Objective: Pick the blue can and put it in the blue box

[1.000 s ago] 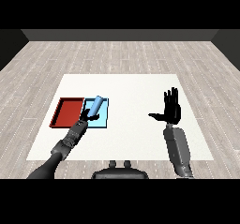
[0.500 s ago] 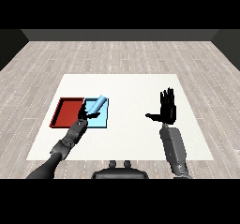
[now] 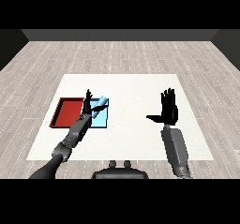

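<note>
Fingers: right hand (image 3: 168, 110) up, palm forward, fingers straight and close together, thumb out toward 9 o'clock, nothing in it. Left hand (image 3: 89, 105) has its fingers straight, pointing toward 12, thumb reaching to 3 o'clock against the can; whether it still grips, I cannot tell.
Can: blue can (image 3: 100, 104) lies tilted, top end toward 1 o'clock, over the blue tray (image 3: 101, 120) at its far edge, touching the left hand's thumb side.
Trays: red tray (image 3: 68, 113) at 9 o'clock of the blue one, the two touching side by side.
In the way: the left forearm (image 3: 77, 130) crosses the seam between the trays and covers the blue tray's left edge; the hand hides part of the can.
Around: white table (image 3: 131, 87), wood-plank floor beyond it at 12 o'clock.
Right side: right hand is well apart from both trays, at 3 o'clock of them, above bare table.
Count: one can, two trays, two hands.
</note>
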